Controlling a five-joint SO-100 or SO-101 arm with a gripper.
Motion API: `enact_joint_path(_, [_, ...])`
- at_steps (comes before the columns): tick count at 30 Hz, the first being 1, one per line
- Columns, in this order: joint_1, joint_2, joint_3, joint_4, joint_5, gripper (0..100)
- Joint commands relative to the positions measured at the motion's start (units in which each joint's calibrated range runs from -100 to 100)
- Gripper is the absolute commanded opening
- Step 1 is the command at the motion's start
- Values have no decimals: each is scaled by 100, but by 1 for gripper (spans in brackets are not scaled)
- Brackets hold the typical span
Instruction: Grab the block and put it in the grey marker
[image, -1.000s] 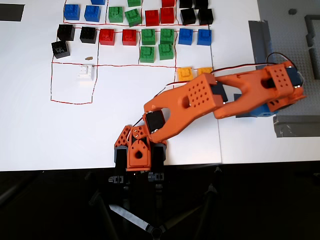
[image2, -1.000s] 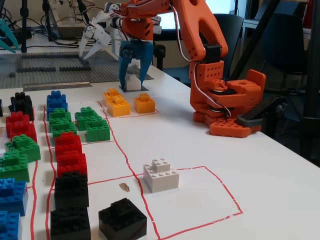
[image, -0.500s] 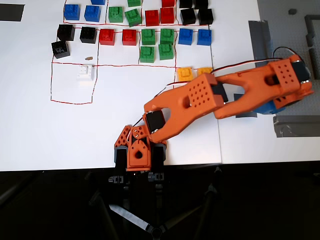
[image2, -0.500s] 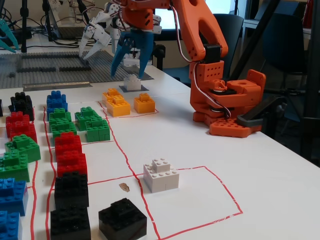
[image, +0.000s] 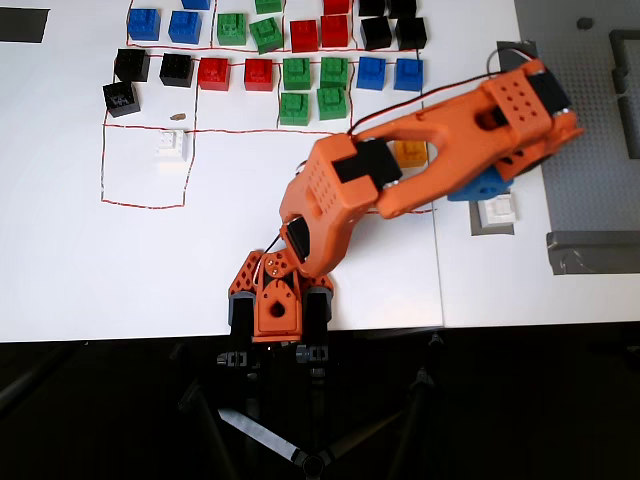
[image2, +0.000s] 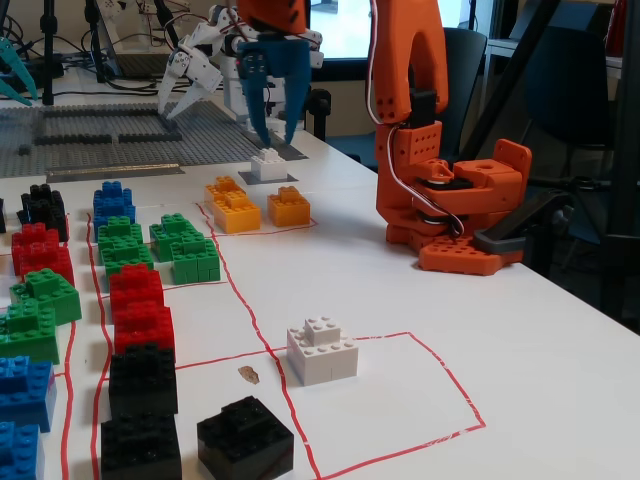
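White tabletop, ruled with red lines, fills the overhead view, with rows of coloured bricks (image: 300, 70) along the 12 o'clock edge. Towards 10 o'clock a spare white brick (image: 171, 146) sits alone inside a red outline, well apart from the action. The orange arm (image: 400, 175) reaches from its base at 6 o'clock out towards 2 o'clock.

Over at 3 o'clock, the block (image: 497, 210) rests on the grey marker (image: 480, 226), whose edge shows as a rim around it. A second ago the pincer stood low around this block. Half a second ago its jaws had spread, and now it has risen clear and the arm has swung back towards 12 o'clock, so the block is uncovered from above. That reads as a completed release: by my judgement the block is delivered and only the retreat is left.

In the fixed view the pincer (image2: 275, 138) hangs above the block (image2: 267, 165), at its 12 o'clock, with visible air between fingertips and stud. Its blue jaws stand moderately apart, wider than the brick, and they grip nothing and touch nothing. Three yellow bricks (image2: 288, 205) lie just nearer the camera, at the block's 6 o'clock, undisturbed.
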Motion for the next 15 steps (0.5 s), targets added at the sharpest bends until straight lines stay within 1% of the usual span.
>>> enact_joint_path(1, [-1039,-1306,456,-88,-669,5])
enact_joint_path(8, [-2935,-1833,928,-195,-1758,1])
enact_joint_path(15, [-4400,-1868,765,-40,-2491,0])
